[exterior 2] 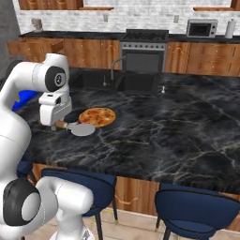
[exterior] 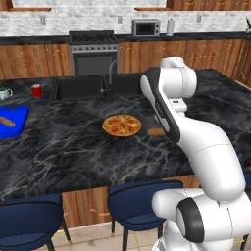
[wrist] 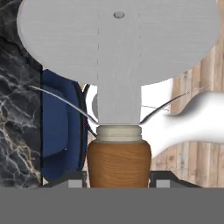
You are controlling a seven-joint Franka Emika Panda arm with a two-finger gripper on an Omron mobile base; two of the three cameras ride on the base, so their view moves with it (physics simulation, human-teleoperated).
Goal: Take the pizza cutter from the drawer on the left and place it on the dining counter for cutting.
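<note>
From the left base view, the dining counter [exterior: 73,147] is seen as a wide black marble top with blue stools [exterior: 137,201] tucked under its near edge. A round pizza [exterior: 121,125] lies near the middle of it. Most of the hand is hidden behind the white arm; only a small brown piece, probably the handle of the pizza cutter [exterior: 157,131], shows just right of the pizza, and the blade is covered. At the far left a blue board [exterior: 12,121] is cut off by the frame edge, with a red cup [exterior: 36,90] behind it.

From the right base view, the gripper [exterior 2: 57,124] is seen up in the air off the counter's near edge. The cutter's grey wheel and brown handle stick out from under the hand, the wheel in front of the pizza in the picture but not touching the marble.

In the hand view, the two fingers [wrist: 72,180] are clamped on the wooden handle, one on each side, and the wheel is cut off at the top.
</note>
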